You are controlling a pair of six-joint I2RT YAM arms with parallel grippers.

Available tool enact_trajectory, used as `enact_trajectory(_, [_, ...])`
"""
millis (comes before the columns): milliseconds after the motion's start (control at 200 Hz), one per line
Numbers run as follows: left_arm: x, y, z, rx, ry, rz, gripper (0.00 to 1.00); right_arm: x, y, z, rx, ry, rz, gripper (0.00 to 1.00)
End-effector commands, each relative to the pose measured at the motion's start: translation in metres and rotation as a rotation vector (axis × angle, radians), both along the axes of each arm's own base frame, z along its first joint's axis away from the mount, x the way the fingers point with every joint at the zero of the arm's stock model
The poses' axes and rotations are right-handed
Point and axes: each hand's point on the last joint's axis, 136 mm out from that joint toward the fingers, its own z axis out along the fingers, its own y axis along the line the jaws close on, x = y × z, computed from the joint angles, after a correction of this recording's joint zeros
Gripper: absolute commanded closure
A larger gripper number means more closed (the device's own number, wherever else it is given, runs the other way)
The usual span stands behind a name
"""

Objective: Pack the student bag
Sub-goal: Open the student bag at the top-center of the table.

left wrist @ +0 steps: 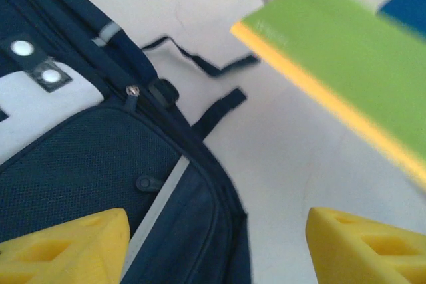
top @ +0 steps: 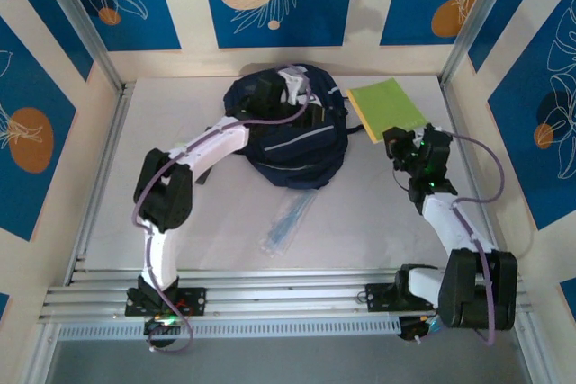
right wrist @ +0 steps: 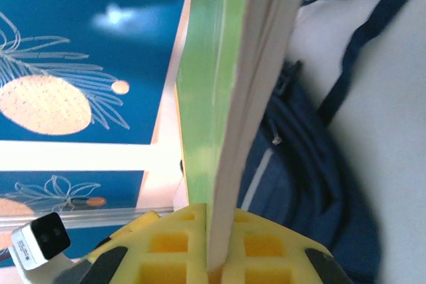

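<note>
While the student bag [top: 292, 128] is lying by the far edge of the table [top: 225, 222], the left gripper [left wrist: 216, 247] is hanging over it, jaws wide and empty, and the right gripper [right wrist: 216, 237] is pinching a green notebook [top: 387, 107] near the far right corner.

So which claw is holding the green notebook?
The right claw: it is shut on the edge of the green notebook. The left claw stands open over the student bag, gripping nothing.

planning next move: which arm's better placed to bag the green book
Likely right: the right gripper is shut on the green book beside the student bag; the left gripper hangs open over it.
</note>
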Motion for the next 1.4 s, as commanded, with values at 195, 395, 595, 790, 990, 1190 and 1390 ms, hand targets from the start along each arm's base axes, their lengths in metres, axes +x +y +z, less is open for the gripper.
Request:
enact_trajectory(195, [-0.014, 0.007, -0.103, 0.47, 0.052, -0.191, 0.1, -0.038, -0.044, -0.003, -0.02, 0.007, -0.042, 1.0])
enact_trajectory(395, [-0.01, 0.022, -0.149, 0.635, 0.122, -0.182, 0.06, -0.045, -0.054, -0.006, 0.002, 0.006, -0.054, 1.0])
enact_trajectory(595, [-0.023, 0.037, -0.196, 0.791, 0.228, -0.225, 0.09, -0.045, -0.057, -0.007, 0.012, 0.008, -0.059, 1.0])
enact_trajectory(790, [-0.029, 0.038, -0.209, 0.819, 0.244, -0.238, 0.97, -0.045, -0.058, -0.004, 0.019, 0.002, -0.059, 1.0])
enact_trajectory(990, [-0.032, 0.003, -0.13, 0.523, 0.24, -0.252, 1.0, -0.052, -0.069, 0.004, -0.037, -0.01, -0.099, 1.0])
enact_trajectory(1190, [-0.017, -0.007, -0.01, 0.153, 0.205, -0.203, 1.0, -0.065, -0.071, 0.011, -0.164, 0.026, -0.093, 1.0])
enact_trajectory(1390, [0.007, 0.002, 0.064, -0.032, 0.15, -0.178, 1.0, -0.069, -0.042, -0.004, -0.09, 0.052, 0.006, 1.0])
